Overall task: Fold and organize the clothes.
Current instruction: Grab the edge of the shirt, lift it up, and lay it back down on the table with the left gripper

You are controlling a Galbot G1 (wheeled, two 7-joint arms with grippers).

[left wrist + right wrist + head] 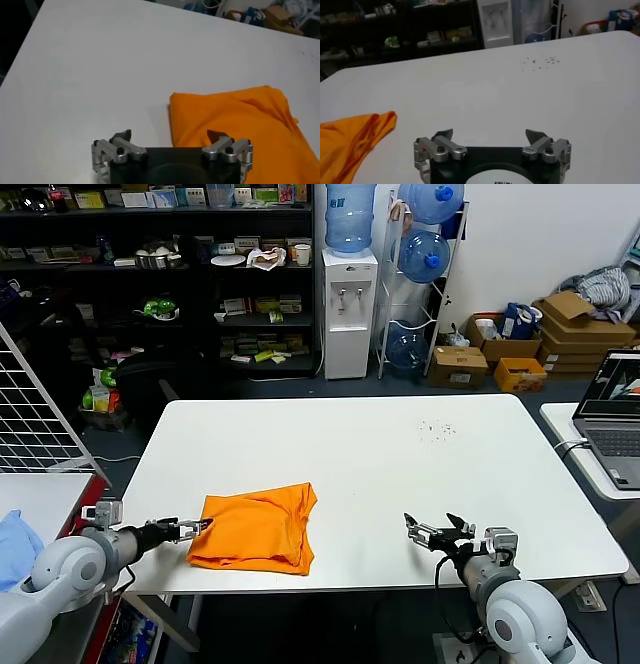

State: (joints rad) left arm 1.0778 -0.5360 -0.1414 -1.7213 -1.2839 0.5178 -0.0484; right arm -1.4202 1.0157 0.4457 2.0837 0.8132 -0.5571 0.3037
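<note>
The orange T-shirt (pixel 257 530) lies folded into a rough square near the front left of the white table (pixel 380 454). No lettering shows. My left gripper (pixel 197 528) is open, low at the shirt's left edge, one finger over the cloth and one over bare table, holding nothing. In the left wrist view the shirt (pixel 240 125) fills the area past one fingertip of the gripper (pixel 170 135). My right gripper (pixel 436 530) is open and empty over the front right of the table, well apart from the shirt. In the right wrist view the gripper (pixel 490 134) faces bare table and the shirt's edge (pixel 355 140) shows.
A light blue cloth (pixel 14 544) lies on a side table at the far left by a white wire rack (pixel 30 414). A laptop (pixel 612 416) sits on another table at the right. Small dark specks (pixel 437 427) dot the table's far right. Shelves and water bottles stand behind.
</note>
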